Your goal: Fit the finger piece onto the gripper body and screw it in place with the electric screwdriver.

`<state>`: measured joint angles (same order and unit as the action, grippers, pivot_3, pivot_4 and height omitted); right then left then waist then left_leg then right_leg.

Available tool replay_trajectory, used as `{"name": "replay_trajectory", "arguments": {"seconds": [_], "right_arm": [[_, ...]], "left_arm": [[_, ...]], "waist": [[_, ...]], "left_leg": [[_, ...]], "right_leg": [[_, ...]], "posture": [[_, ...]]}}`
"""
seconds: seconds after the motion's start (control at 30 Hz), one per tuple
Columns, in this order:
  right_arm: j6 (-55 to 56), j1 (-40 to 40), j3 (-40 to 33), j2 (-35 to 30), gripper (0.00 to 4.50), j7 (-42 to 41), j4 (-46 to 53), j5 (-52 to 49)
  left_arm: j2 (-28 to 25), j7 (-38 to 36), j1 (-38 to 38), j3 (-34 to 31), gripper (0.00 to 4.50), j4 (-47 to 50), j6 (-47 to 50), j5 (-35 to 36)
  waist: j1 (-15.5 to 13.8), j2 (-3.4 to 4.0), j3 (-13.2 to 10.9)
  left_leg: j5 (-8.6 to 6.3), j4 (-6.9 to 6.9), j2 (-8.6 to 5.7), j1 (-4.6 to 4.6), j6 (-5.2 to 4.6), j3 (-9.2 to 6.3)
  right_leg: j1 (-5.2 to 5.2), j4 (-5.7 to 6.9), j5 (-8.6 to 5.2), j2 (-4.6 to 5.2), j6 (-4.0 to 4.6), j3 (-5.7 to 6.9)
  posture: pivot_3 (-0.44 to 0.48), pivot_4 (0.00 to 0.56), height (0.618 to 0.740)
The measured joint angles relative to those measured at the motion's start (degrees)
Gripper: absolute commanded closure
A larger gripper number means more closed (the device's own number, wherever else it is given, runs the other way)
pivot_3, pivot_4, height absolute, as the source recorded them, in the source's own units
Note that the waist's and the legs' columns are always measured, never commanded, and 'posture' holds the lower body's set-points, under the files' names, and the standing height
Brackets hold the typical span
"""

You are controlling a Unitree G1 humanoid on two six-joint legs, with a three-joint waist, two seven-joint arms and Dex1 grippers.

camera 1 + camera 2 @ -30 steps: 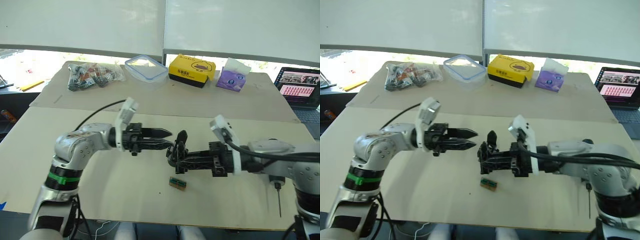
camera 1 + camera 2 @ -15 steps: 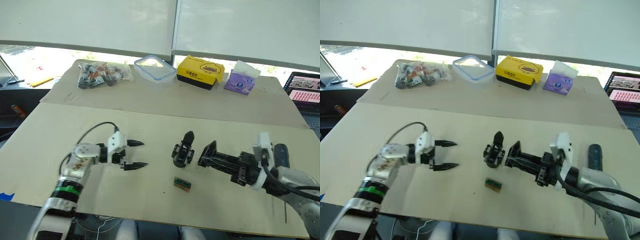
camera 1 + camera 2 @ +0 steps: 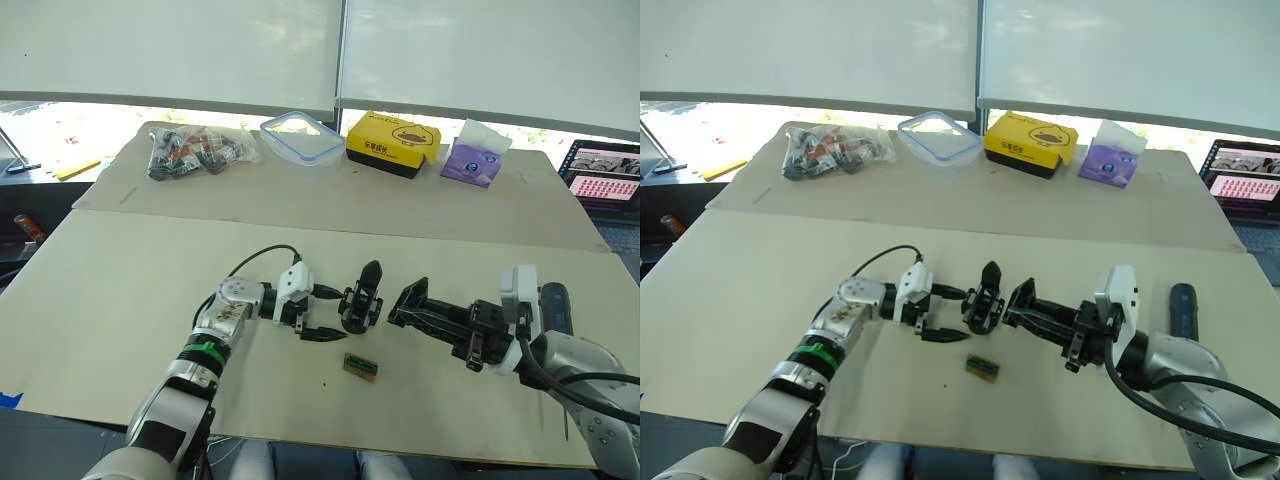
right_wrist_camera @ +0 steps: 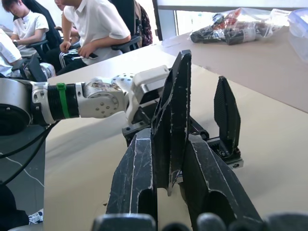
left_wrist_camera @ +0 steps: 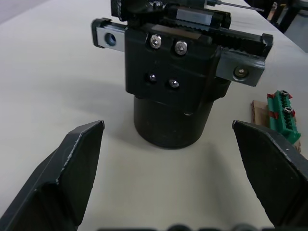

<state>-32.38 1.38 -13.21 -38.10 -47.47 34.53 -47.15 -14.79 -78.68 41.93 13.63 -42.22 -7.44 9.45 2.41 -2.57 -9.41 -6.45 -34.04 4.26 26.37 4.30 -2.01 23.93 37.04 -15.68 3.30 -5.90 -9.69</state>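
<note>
Change since half a second earlier: the left gripper [image 3: 318,313] has advanced across the pale surface [image 3: 120,290] from well short of the small black gripper body with round base and one upright pointed finger [image 3: 362,296] to just beside it; the right gripper [image 3: 408,303] has stayed close on the opposite side.

Left gripper: fingers [image 5: 72,163] spread wide apart, one to each side of the gripper body's cylindrical base in the left wrist view, not touching it.

Right gripper: fingers together, clamped on the flat black tapering plastic finger piece [image 4: 172,126], which stands edge-on between them and points upward.

Gripper body: upright on the surface, between the two grippers. Thick dark navy cylindrical electric screwdriver [image 3: 555,305]: lying on the surface to the robot's right, beyond the right arm, untouched. Small green-and-brown block [image 3: 360,366]: on the surface, near the gripper body on the robot's side.

Step in hand, as judged: steadying the body for fitting; the finger piece is not yet seated and no screwing has begun. The next move seems to call for closing the left fingers on the base, then lining the blade up with its mount.

Containers, far edge of the surface: clear plastic tub with blue rim [image 3: 303,139], contents not discernible; clear bag of mixed dark parts [image 3: 195,152]; yellow box [image 3: 392,141]; purple tissue pack [image 3: 472,160] with white tissue showing.
</note>
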Motion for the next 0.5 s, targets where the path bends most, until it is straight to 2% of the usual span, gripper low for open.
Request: {"name": "replay_trajectory", "arguments": {"seconds": [0.17, 0.3, 0.33, 0.4, 0.5], "right_arm": [[0.17, 0.45, 1.07, 0.13, 4.13, 0.28, 1.13, 0.8], [0.18, 1.25, 1.09, 0.14, 4.13, 0.54, 1.55, 0.81], [0.18, 1.44, 1.09, 0.15, 4.13, 0.67, 1.65, 0.81], [0.19, 1.72, 1.09, 0.16, 4.13, 0.92, 1.85, 0.81], [0.27, 2.11, 1.09, 0.16, 4.13, 1.2, 2.07, 0.83]], "left_arm": [[2.72, 0.49, 1.75, 0.55, 0.0, -3.31, -1.62, -1.86], [2.94, 0.75, 2.51, 0.87, 0.0, -5.22, -4.06, -3.15], [3.02, 0.86, 2.64, 0.86, 0.39, -5.62, -4.59, -3.33], [3.09, 0.93, 2.71, 0.84, 0.79, -6.02, -4.97, -3.38], [3.18, 0.94, 2.71, 0.74, 2.18, -6.12, -5.0, -3.54]], "waist": [[0.1, 0.0, 0.0], [0.06, 0.01, 0.01], [0.07, 0.01, 0.01], [0.07, 0.02, 0.01], [0.07, 0.02, 0.01]], "left_leg": [[0.0, 0.0, 0.0, 0.0, 0.0, -0.02], [0.0, 0.0, -0.01, -0.03, -0.01, -0.04], [0.0, -0.01, -0.01, -0.06, -0.01, -0.04], [0.0, -0.01, -0.01, -0.12, -0.01, -0.04], [0.0, -0.01, -0.01, -0.21, -0.01, -0.05]], "right_leg": [[0.01, 0.02, 0.0, -0.01, 0.0, 0.0], [-0.04, 0.03, 0.01, -0.01, -0.01, 0.0], [-0.06, 0.03, 0.01, 0.0, -0.01, 0.0], [-0.13, 0.03, 0.0, -0.01, -0.01, 0.0], [-0.24, 0.02, -0.04, 0.0, -0.07, 0.0]], "posture": [[0.0, 0.15, 0.74], [0.0, 0.15, 0.74], [0.0, 0.15, 0.74], [0.0, 0.15, 0.74], [0.0, 0.15, 0.74]]}}
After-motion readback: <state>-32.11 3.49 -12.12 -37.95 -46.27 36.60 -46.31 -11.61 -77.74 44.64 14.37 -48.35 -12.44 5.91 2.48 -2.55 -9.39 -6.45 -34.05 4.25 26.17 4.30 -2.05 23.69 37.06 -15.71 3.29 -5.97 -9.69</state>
